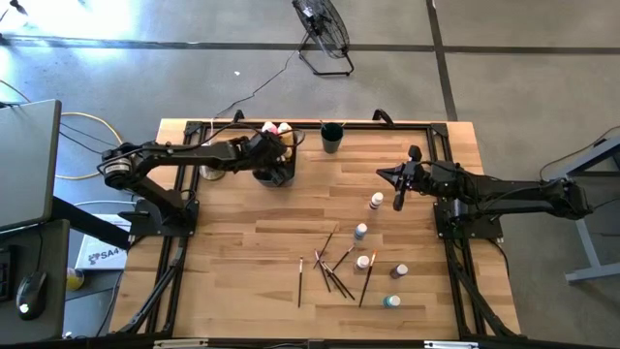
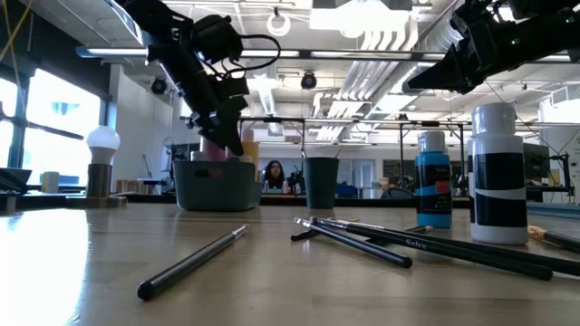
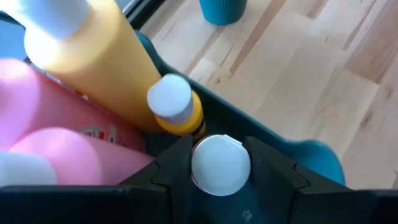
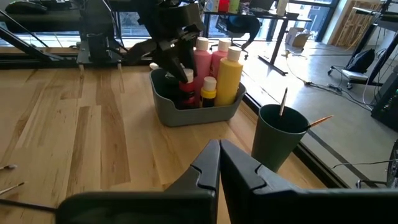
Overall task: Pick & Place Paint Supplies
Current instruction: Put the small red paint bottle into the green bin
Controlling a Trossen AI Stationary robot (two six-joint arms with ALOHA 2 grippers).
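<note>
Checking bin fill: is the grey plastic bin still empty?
No: the grey plastic bin already holds tall pink squeeze bottles and a tall yellow squeeze bottle.

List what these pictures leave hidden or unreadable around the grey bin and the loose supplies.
- Left end effector, left wrist view: it grips a white-capped small bottle; the cap hides the paint colour.
- Grey bin, high view: the left arm covers part of its contents.
- Paintbrushes, high view: too thin to count surely.
- Black-and-white bottle, low view: label unreadable.
- Right end effector: shut, holds nothing.
</note>
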